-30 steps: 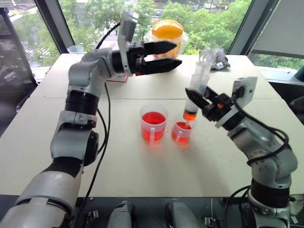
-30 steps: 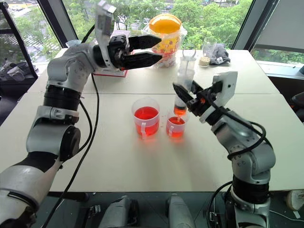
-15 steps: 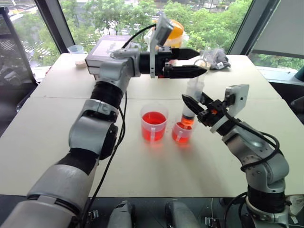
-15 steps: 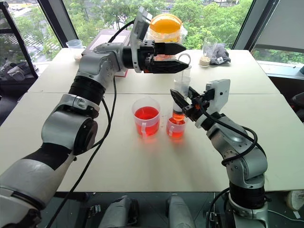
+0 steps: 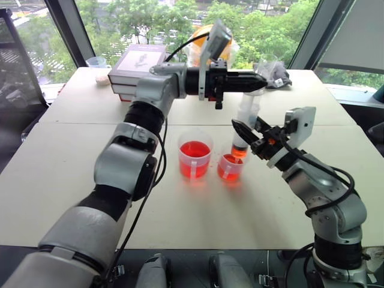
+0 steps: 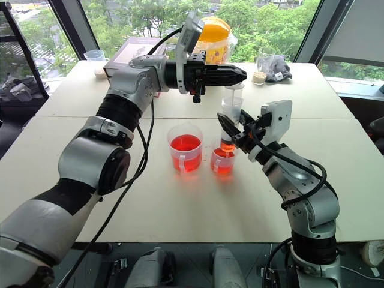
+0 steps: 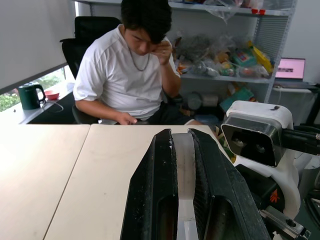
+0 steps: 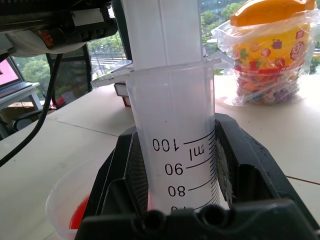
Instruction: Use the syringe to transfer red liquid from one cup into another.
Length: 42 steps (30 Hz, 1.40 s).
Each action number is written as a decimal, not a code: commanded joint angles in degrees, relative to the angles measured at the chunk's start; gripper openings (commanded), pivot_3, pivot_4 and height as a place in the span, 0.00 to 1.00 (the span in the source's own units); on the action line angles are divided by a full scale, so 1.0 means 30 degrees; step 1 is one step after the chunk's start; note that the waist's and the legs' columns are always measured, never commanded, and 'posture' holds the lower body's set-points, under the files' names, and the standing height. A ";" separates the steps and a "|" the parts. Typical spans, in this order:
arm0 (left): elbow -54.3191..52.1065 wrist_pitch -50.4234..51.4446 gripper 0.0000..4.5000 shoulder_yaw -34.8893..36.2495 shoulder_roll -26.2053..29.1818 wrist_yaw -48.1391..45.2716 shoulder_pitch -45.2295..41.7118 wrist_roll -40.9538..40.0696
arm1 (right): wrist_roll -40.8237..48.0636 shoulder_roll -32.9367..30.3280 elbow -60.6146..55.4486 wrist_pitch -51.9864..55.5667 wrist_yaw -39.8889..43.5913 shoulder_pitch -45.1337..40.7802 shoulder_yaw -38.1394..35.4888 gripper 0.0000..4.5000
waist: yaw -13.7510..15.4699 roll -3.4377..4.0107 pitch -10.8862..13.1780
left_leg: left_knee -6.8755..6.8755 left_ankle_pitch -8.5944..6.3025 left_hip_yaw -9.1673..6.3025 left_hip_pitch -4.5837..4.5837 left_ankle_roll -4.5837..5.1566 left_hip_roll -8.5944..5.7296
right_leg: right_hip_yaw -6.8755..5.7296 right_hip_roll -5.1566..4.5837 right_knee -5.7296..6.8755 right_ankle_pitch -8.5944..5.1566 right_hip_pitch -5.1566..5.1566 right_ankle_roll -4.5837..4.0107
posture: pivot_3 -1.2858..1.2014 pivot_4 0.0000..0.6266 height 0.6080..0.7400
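Syringe (image 6: 231, 117): upright over smaller cup (image 6: 221, 161) | Right gripper (image 6: 235, 133): clamped on barrel | Left gripper (image 6: 239, 74): closed, resting on plunger top

Upright syringe (image 5: 246, 123) over smaller cup (image 5: 229, 167)

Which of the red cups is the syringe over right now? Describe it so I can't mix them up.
On the white table, two clear cups of red liquid stand side by side ahead of the robot. The syringe, held upright by the right gripper, points into the smaller cup, the one nearer that gripper. It is shorter than the taller cup beside it.
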 commanded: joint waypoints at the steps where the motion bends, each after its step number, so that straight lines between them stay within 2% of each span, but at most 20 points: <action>1: -0.0688 -0.0813 0.01 -0.0365 -0.0083 -0.0349 -0.0043 0.0623 | 0.0241 -0.0291 -0.0953 -0.0275 0.0031 -0.0546 -0.0266 0.32 | 0.0006 0.0000 0.0000 | 0.0000 0.0000 -0.0001 0.0000 0.0000 0.0000 | 0.0000 0.0000 0.0000 0.0000 0.0000 -0.0001 | 0.52 0.24 1.00; 21: -0.3227 -0.0396 0.01 -0.1572 -0.0704 -0.0853 0.3071 0.1481 | 0.2190 -0.1870 -0.1852 0.1415 -0.0556 -0.3222 -0.2027 0.32 | 0.0018 0.0000 0.0000 | 0.0002 0.0000 -0.0010 -0.0003 0.0001 0.0000 | 0.0002 -0.0003 0.0001 0.0000 0.0001 0.0000 | 0.52 0.24 1.00; 30: -0.4091 0.0160 0.01 -0.1881 -0.0819 -0.0932 0.3889 0.1540 | 0.2762 -0.2489 -0.2158 0.1592 -0.0929 -0.3336 -0.2289 0.32 | 0.0025 0.0000 0.0000 | 0.0003 0.0000 -0.0010 -0.0004 0.0001 0.0000 | 0.0002 -0.0003 0.0003 0.0001 0.0001 0.0002 | 0.52 0.24 1.00; 36: -0.3853 0.0613 0.01 -0.0833 -0.0702 -0.0559 0.2985 0.0799 | 0.2490 -0.2237 -0.2038 0.1276 -0.0906 -0.2508 -0.1723 0.32 | 0.0025 0.0000 0.0000 | 0.0004 0.0000 -0.0013 -0.0003 0.0001 0.0000 | 0.0002 -0.0002 0.0003 0.0002 0.0001 0.0001 | 0.52 0.24 1.00; 38: -0.3487 0.0799 0.20 -0.0355 -0.0612 -0.0120 0.2572 0.0553 | 0.2458 -0.2042 -0.1929 0.1268 -0.0954 -0.2372 -0.1548 0.32 | 0.0027 0.0000 0.0000 | 0.0005 0.0000 -0.0015 -0.0003 0.0001 0.0000 | 0.0002 -0.0003 0.0003 0.0001 0.0001 0.0002 | 0.52 0.24 1.00; 39: -0.3273 0.0839 0.26 -0.0155 -0.0541 0.0031 0.2416 0.0451 | 0.2405 -0.1962 -0.1910 0.1243 -0.0960 -0.2217 -0.1430 0.32 | 0.0026 0.0000 0.0000 | 0.0006 0.0000 -0.0015 -0.0003 0.0001 0.0000 | 0.0002 -0.0002 0.0004 0.0002 0.0002 0.0002 | 0.52 0.24 1.00; 42: -0.2709 0.0535 0.60 0.0442 -0.0055 0.0496 0.2127 0.0280 | 0.2100 -0.1741 -0.1810 0.1121 -0.0966 -0.1613 -0.0957 0.32 | 0.0026 0.0004 -0.0002 | 0.0005 -0.0001 -0.0013 -0.0004 0.0002 -0.0001 | 0.0001 -0.0002 0.0000 0.0002 0.0002 0.0003 | 0.52 0.24 1.00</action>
